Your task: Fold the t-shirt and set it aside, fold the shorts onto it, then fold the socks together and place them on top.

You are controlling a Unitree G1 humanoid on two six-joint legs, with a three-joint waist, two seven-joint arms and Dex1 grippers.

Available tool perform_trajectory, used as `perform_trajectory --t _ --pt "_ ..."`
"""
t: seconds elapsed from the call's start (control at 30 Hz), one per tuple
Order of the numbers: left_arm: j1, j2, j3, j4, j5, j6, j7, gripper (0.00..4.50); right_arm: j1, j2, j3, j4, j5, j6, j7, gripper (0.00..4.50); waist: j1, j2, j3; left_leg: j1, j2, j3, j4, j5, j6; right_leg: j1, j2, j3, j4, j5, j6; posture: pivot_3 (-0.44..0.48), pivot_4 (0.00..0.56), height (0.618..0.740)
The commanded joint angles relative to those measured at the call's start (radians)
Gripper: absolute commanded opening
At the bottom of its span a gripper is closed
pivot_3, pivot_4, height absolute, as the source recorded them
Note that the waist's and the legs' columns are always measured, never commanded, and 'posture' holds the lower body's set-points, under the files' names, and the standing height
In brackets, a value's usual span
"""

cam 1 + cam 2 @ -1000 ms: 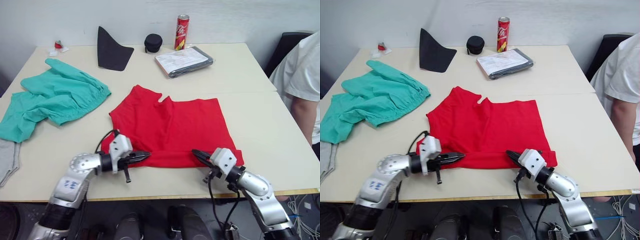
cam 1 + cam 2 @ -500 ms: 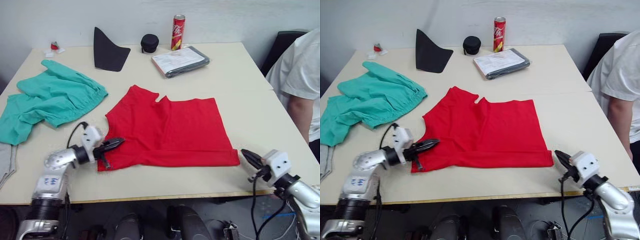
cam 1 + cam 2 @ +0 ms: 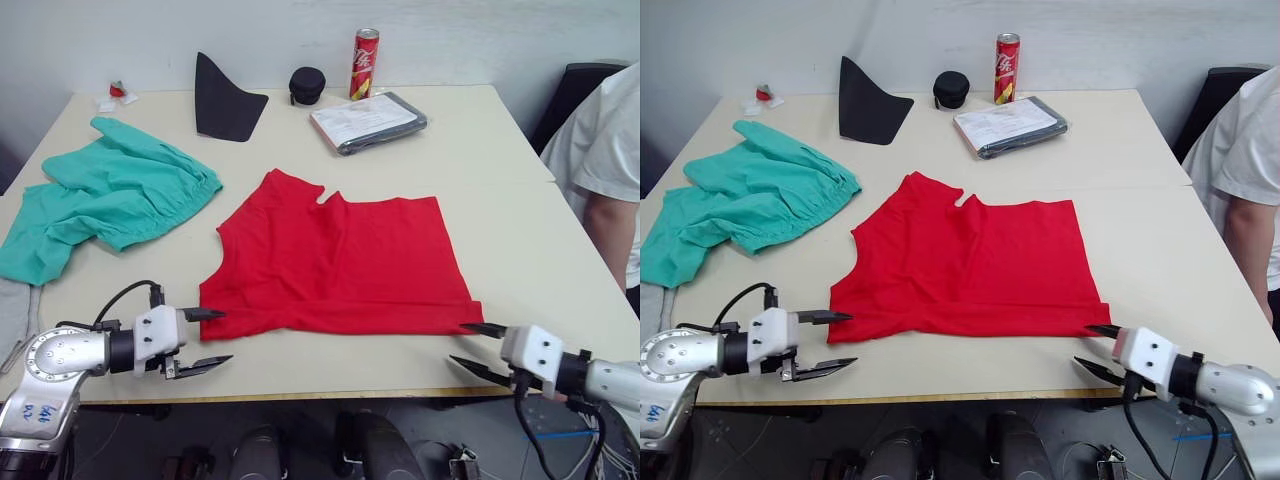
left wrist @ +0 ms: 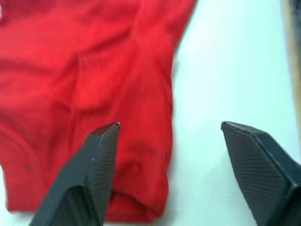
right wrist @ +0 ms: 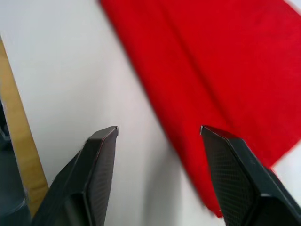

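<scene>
I am holding my left hand (image 3: pixel 205 338) and my right hand (image 3: pixel 470 347) spread apart and empty, one just off each near corner of the t-shirt (image 3: pixel 340 265), which is lying flat in the middle of the worktop (image 3: pixel 500 150) with one fold along its near edge. I judge the shirt's folding only begun. The shorts (image 3: pixel 105 195) are lying crumpled and unfolded at my far left, and a sock (image 3: pixel 15 315) is sitting untouched at the left edge. The shirt is smooth bright-red cloth; the shorts are soft, teal and gathered at the waistband; the sock is pale grey knit.
</scene>
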Motion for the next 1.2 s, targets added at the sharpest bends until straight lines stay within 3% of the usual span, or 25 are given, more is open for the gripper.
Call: perform_trajectory --t 0.03,0.07,0.17,0.33,0.47,0.57,0.77,1.0,1.2 --pt "-0.040 -0.012 -0.019 0.044 0.069 -0.030 0.067 3.44 -0.054 -0.009 0.026 0.060 -0.070 -0.012 -0.030 2.70 -0.001 -0.002 0.000 0.000 0.000 0.000 0.000 0.000 0.000 0.000 0.000 0.000 0.000 0.000 0.000 0.000 0.150 0.740" --pt "-0.048 -0.009 -0.027 0.057 0.081 -0.026 0.072 3.46 -0.074 -0.010 0.036 0.080 -0.081 -0.011 -0.033 2.52 -0.001 -0.002 -0.001 0.000 0.000 0.000 0.000 0.000 0.000 0.000 0.000 0.000 0.000 0.000 0.000 0.000 0.150 0.740" --pt "-0.062 0.006 -0.039 0.095 0.099 0.008 0.073 2.82 -0.113 -0.019 0.061 0.126 -0.107 -0.015 -0.029 1.78 -0.004 -0.003 -0.002 0.001 0.000 0.000 0.001 0.000 0.000 0.001 0.000 0.000 0.000 0.001 0.000 0.000 0.150 0.740" --pt "-0.085 0.047 -0.038 0.184 0.111 -0.005 0.060 1.27 -0.149 -0.048 0.067 0.198 -0.129 -0.033 -0.020 0.09 -0.004 -0.004 -0.004 0.002 0.001 0.001 0.000 0.000 0.000 0.001 0.000 0.000 0.000 0.001 0.000 0.000 0.150 0.740" --pt "-0.105 0.067 -0.032 0.227 0.087 -0.028 0.048 0.04 -0.151 -0.074 0.062 0.235 -0.112 -0.060 -0.004 0.00 -0.003 -0.003 -0.005 0.002 0.000 0.001 0.000 0.000 0.000 0.002 -0.001 0.000 0.000 0.001 -0.001 0.000 0.150 0.740" --pt "-0.066 0.082 -0.003 0.185 0.025 -0.027 0.006 0.04 -0.132 -0.092 0.047 0.239 -0.082 -0.090 0.024 0.00 -0.003 -0.003 -0.005 0.002 0.001 0.001 0.000 0.000 0.000 0.001 -0.001 0.000 0.000 0.001 -0.001 0.000 0.150 0.740" --pt "0.133 0.095 0.100 0.028 -0.074 -0.032 -0.045 0.04 -0.009 -0.124 -0.010 0.169 -0.023 -0.113 0.070 0.00 -0.004 -0.003 -0.005 0.001 0.003 0.001 0.000 -0.002 -0.005 0.000 0.000 -0.002 0.000 -0.002 0.000 0.000 0.150 0.740" --pt "0.369 0.030 0.203 -0.132 -0.064 -0.023 0.037 0.04 0.272 -0.092 -0.114 -0.007 0.015 -0.092 0.062 0.00 0.006 -0.004 -0.005 0.000 0.002 0.001 0.000 -0.008 0.000 0.001 0.000 -0.003 -0.004 -0.004 0.001 0.000 0.150 0.740" --pt "0.464 -0.005 0.236 -0.186 -0.065 -0.034 0.047 0.04 0.380 -0.051 -0.127 -0.113 0.039 -0.048 0.043 0.00 0.020 -0.007 -0.007 0.000 0.003 0.000 0.000 -0.011 -0.001 0.001 0.000 -0.002 -0.006 -0.004 0.000 0.000 0.150 0.740"
